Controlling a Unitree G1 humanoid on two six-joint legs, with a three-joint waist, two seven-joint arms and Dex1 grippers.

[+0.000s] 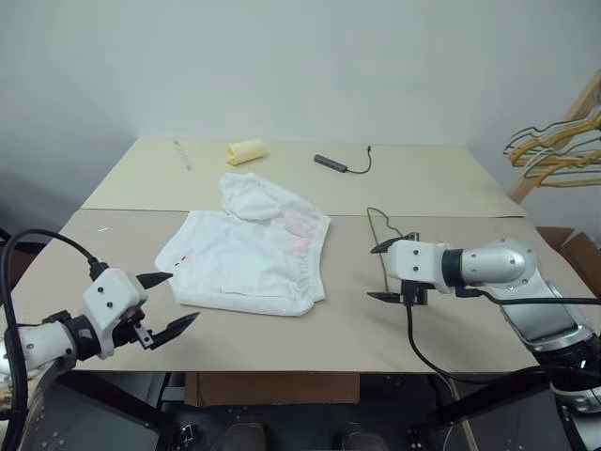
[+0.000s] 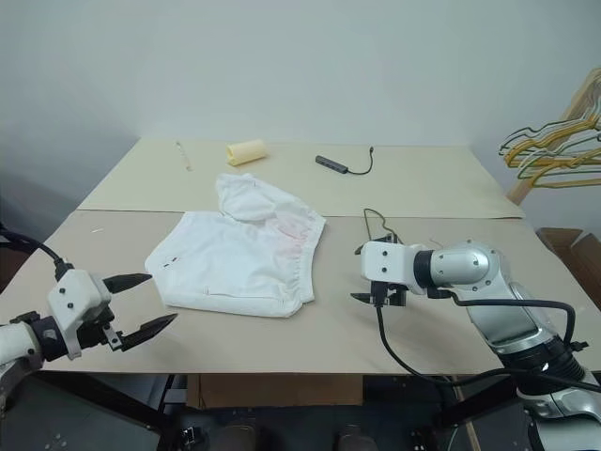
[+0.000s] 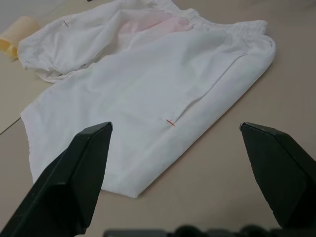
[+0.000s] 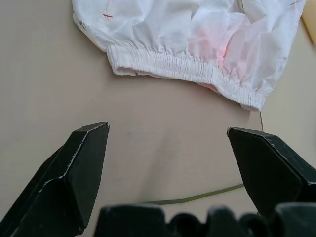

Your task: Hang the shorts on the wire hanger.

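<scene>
Both our claws gape empty; the wire hanger (image 1: pixel 377 235) lies under our right claw (image 1: pixel 385 272), the shorts (image 1: pixel 249 254) at nine o'clock.

No text, label, brand, number or sign can be read anywhere; the shorts (image 1: pixel 252 254) carry only small red stitch marks, not letters.

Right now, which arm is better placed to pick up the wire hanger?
The right. The right gripper hangs open directly over the wire hanger, which lies on the table right of the shorts. The left gripper, also open, sits at the shorts' near left side.
</scene>
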